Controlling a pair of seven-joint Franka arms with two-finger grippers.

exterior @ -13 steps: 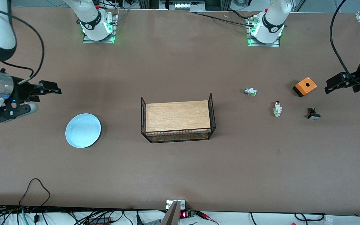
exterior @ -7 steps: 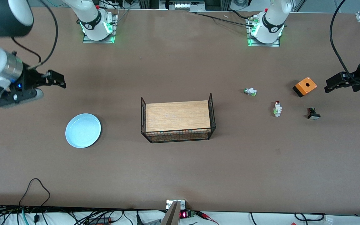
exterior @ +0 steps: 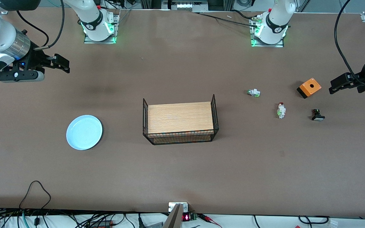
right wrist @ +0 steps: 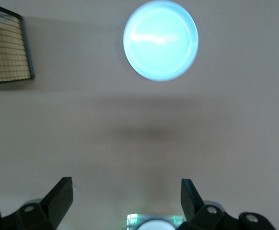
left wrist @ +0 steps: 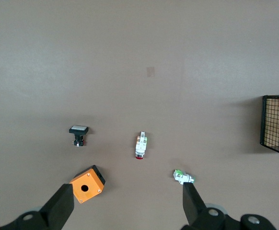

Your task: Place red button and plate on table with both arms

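On the desk (exterior: 182, 177), the plate (exterior: 84, 132) and red button (exterior: 281, 110) rest free; left tool (exterior: 337, 86) and right tool (exterior: 61, 63) gape empty, aloft. Risk: a careless sweep nudging the tiny button.

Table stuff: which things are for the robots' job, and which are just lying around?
For the job:
- tiny red-capped push button on a white body
- round pale blue plate
- brown matte table
- open left gripper, open right gripper

Just lying about:
- green-capped white button part
- black part with white face
- orange box with a hole
- wooden board with black wire sides
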